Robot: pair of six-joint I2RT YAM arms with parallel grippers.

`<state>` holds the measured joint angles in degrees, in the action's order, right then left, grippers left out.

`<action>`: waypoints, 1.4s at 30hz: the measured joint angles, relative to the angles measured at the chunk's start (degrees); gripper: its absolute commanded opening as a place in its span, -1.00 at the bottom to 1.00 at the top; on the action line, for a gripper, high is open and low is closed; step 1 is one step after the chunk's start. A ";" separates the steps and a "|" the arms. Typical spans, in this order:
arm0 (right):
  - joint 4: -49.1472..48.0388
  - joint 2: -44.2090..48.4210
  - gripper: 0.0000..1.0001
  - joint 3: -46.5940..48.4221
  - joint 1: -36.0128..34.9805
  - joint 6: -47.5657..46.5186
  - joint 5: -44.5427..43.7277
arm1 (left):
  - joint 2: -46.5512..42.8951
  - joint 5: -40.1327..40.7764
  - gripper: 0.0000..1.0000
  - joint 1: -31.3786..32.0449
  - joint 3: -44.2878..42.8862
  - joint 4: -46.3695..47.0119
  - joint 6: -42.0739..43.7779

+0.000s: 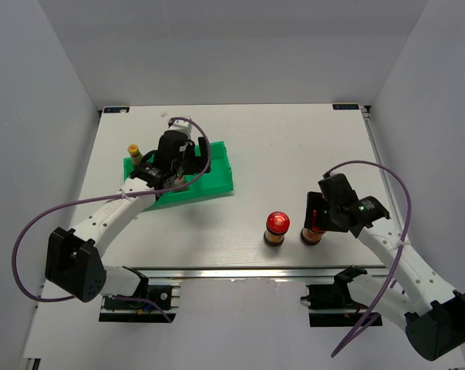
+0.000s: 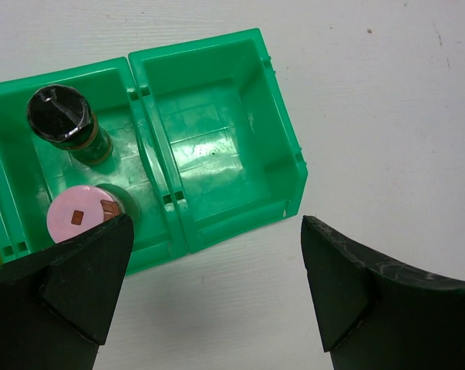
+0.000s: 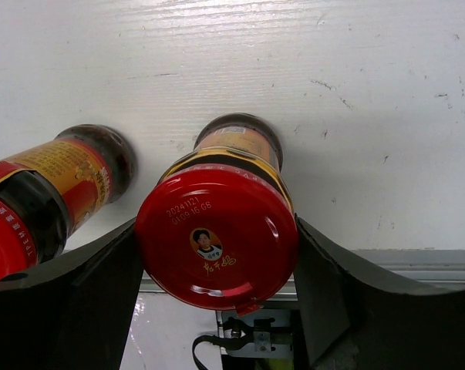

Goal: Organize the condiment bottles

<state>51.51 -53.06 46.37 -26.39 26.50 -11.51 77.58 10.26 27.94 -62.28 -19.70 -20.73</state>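
Within right end effector (image 3: 215, 230), red-lidded jar (image 3: 217, 248)

1. The red lid (image 3: 217, 235) of the centre jar (image 3: 240, 142) is showing a stamped code, seemingly "2024121" above "01:09:16 G6".
2. A small portrait logo is sitting under it, with characters too small to read.
3. The left jar (image 3: 58, 189) is wearing an illegible label.

Near the bench's front edge, the first jar (image 3: 217, 231) is dark glass with a yellow-orange label and a glossy red lid printed with a small portrait; the second jar (image 3: 62, 169) matches. Toward the left edge, the bright green tray (image 2: 290, 146) shows a pink-capped bottle (image 2: 82, 216) and a dark-grey-capped bottle (image 2: 58, 114).
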 measured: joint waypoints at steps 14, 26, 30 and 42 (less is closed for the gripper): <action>-0.42 -2.97 -0.59 5.20 0.00 -1.70 -2.01 | -0.13 -0.02 0.96 0.00 1.14 0.39 0.39; -11.26 -19.52 -0.69 25.09 -0.57 -8.83 4.90 | -3.34 3.91 0.96 -0.07 3.80 -0.04 -0.37; -13.60 -27.41 -0.69 34.01 -2.93 -11.65 6.80 | -6.29 6.95 0.96 -1.49 4.44 -1.09 -2.43; -11.47 -57.35 -0.72 71.01 -14.08 -17.05 9.77 | -12.31 12.37 0.96 -6.95 7.19 -3.26 -6.32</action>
<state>40.03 -110.41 117.38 -40.47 9.45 -1.74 65.28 22.63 20.99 -55.09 -22.96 -27.05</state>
